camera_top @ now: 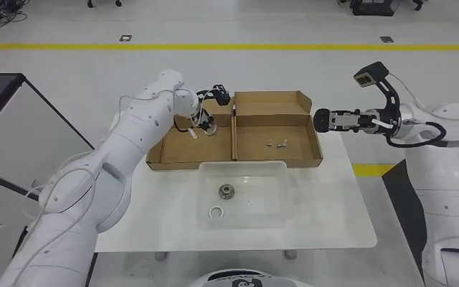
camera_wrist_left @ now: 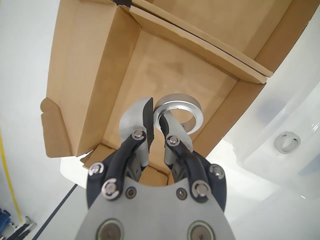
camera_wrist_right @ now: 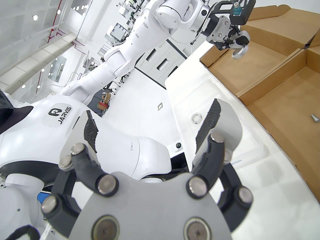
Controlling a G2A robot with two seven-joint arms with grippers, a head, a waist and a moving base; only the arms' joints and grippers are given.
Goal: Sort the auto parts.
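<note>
Sorting looks roughly half done, judging from how the parts lie. The left end effector point(camera_wrist_left: 155, 116) pinches a silver metal ring point(camera_wrist_left: 178, 101), one finger through its hole and the other pressed on the outside of the rim. It holds the ring over the left cardboard box point(camera_top: 183, 149), above the floor and near the middle. The ring is not yet set down, so this placement is the step in hand and I judge it close to finished: only a lowering and a release are left. The right cardboard box point(camera_top: 294, 147) stands just beside the first, their walls touching. On its floor lie a few small grey fasteners point(camera_top: 276, 142), probably bolts or screws, though they are too small to name with confidence; that group seems already sorted. Two parts wait in the clear bin at the front of the worktop point(camera_top: 330, 215): a metal collar point(camera_top: 226, 190) and, nearer the robot, a white ring point(camera_top: 215, 212), a little apart from each other. The right end effector point(camera_wrist_right: 150, 123) hangs with its fingers spread wide and nothing between them, out past the far side of the right box and well apart from the bin. Both bin parts must be picked and boxed before the job is complete.
</note>
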